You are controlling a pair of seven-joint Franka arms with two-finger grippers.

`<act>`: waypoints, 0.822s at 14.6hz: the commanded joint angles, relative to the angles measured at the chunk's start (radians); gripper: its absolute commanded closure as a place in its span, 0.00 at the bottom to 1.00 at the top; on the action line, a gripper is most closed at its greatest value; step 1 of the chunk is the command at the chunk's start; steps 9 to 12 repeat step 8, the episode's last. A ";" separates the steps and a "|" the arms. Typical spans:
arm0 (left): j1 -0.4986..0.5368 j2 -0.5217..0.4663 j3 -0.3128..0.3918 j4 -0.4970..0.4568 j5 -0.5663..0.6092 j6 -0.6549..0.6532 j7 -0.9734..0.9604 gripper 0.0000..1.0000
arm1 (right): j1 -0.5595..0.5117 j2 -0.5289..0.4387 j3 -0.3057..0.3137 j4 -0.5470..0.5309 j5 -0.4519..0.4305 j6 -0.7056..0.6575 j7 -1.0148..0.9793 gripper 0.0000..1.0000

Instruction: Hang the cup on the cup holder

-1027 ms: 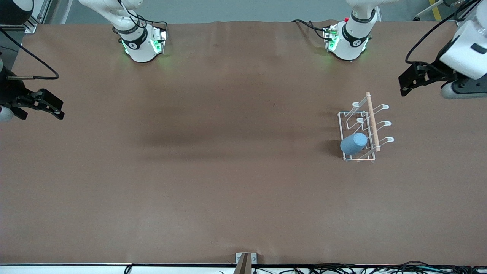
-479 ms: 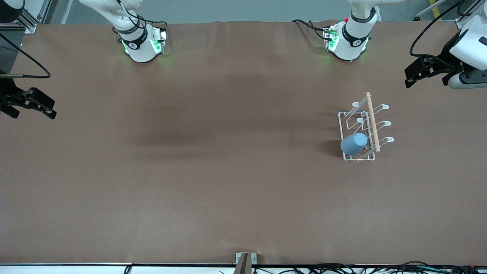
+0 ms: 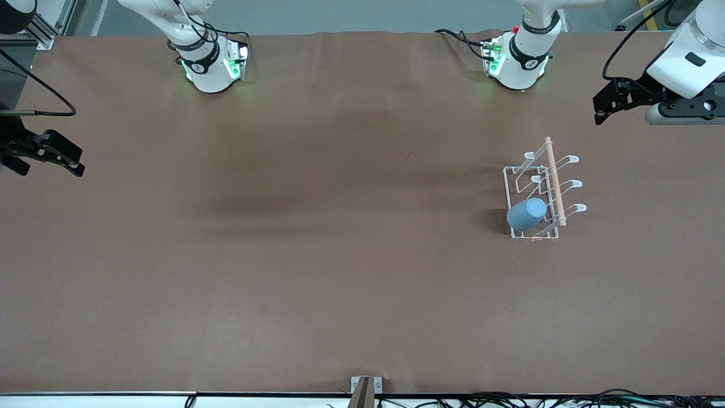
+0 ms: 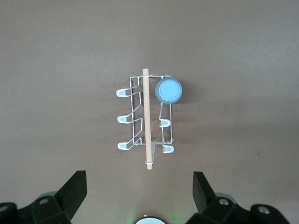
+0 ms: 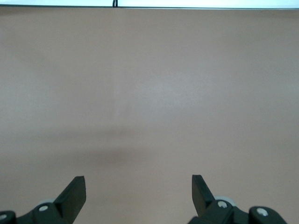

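The cup (image 3: pixel 527 213) sits hung on the rack (image 3: pixel 558 187), below the left claw (image 4: pixel 140 196), wide open and empty; the right claw (image 5: pixel 138 196) waits, equally spread, holding nothing.

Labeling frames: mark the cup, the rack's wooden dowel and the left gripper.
cup (image 3: pixel 527 214): front view, on its side wall.
wooden dowel (image 4: pixel 147 116): left wrist view, mid-length of the rod.
left gripper (image 3: pixel 609 106): front view, between its open fingertips.
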 commanded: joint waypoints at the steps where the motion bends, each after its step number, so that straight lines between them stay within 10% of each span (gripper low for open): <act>1: -0.005 -0.014 0.004 -0.002 -0.015 0.012 0.022 0.00 | -0.018 -0.012 0.013 -0.006 0.003 0.001 -0.001 0.00; 12: 0.000 0.019 0.003 0.036 -0.018 0.002 0.022 0.00 | -0.022 -0.012 0.013 -0.002 0.061 -0.004 -0.015 0.00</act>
